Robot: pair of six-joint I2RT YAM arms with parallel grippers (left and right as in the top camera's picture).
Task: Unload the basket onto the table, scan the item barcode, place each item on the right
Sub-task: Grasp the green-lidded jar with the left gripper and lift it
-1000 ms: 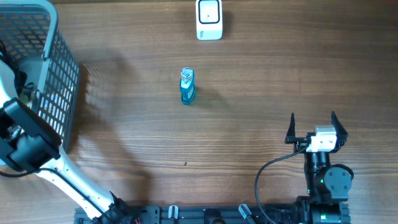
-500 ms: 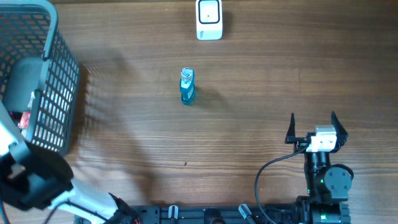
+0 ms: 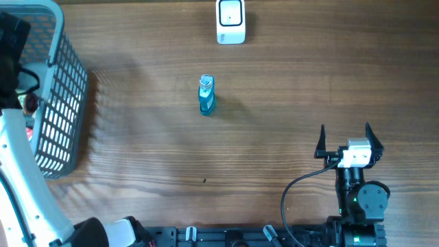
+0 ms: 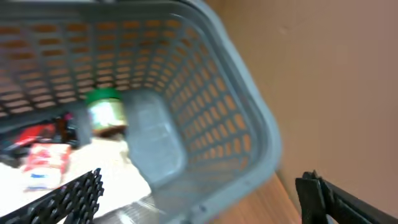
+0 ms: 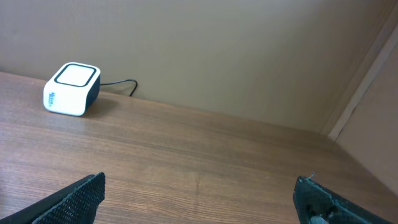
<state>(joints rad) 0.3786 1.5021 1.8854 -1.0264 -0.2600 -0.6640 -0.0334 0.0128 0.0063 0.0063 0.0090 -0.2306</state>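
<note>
The left gripper (image 4: 200,182) hangs over the grey plastic lattice basket (image 4: 249,115) with its two black fingers (image 4: 71,198) spread wide and nothing between them. In its own blurred view a green-lidded jar (image 4: 104,111) and a red and white packet (image 4: 42,163) lie on the basket floor beneath it, beside a grey shape I cannot make out. From above, this gripper's dark head now sits at the far left corner over the basket, whereas a second ago it was lower down the basket's left side with the arm folded across the near-left corner of the table. The white arm link (image 3: 20,171) has since swung up and runs along the left edge. The right gripper (image 3: 345,139) has not stirred: it rests near the front right of the brown wooden table (image 3: 288,82), jaws fully apart and empty, facing the far side. The small blue bottle with a clear cap (image 3: 206,95) sits alone at mid-table, exactly where it was before, well apart from both grippers and touched by neither. Beyond it, at the far edge, the white box-shaped barcode scanner (image 3: 230,22) keeps its place as well, a thin black cable (image 5: 121,84) trailing from its back in the right wrist view.
</note>
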